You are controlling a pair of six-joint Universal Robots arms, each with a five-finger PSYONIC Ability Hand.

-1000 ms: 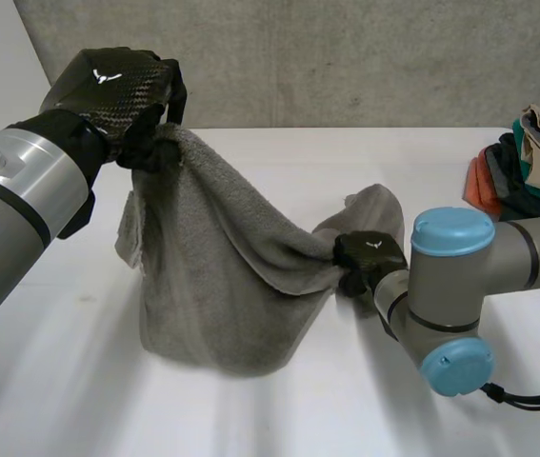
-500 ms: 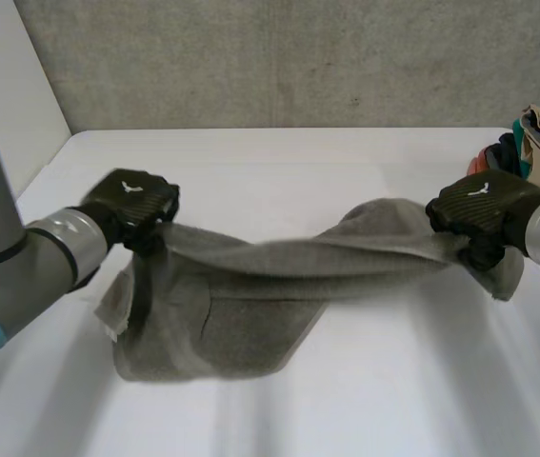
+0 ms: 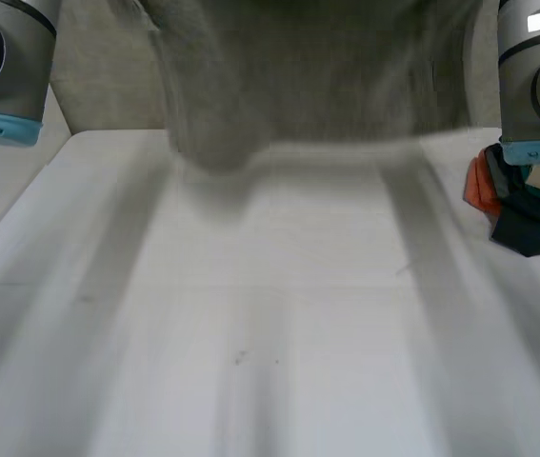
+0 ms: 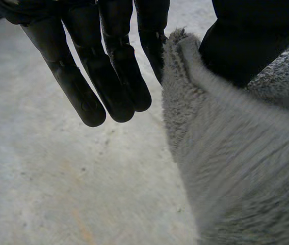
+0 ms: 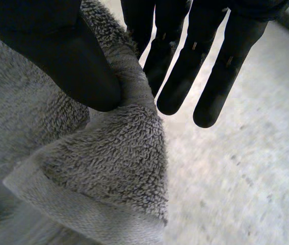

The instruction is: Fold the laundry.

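Grey towel [image 3: 289, 76] hangs aloft, pinched by fingers [image 4: 152, 48] of left hand [image 4: 83, 81] and right hand [image 5: 208, 61].

Grey concrete wall [image 3: 108, 90] behind a smooth white table [image 3: 250, 333].

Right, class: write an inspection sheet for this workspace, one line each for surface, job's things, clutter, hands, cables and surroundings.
surface: white table, bare in the middle.
job's things: grey towel, held up off the table between the two arms.
clutter: pile of clothes at the table's right edge.
hands: left hand pinches a towel edge between thumb and a finger, other fingers straight; right hand pinches a towel corner between thumb and a finger.
cables: nothing seen.
surroundings: concrete wall behind the table.
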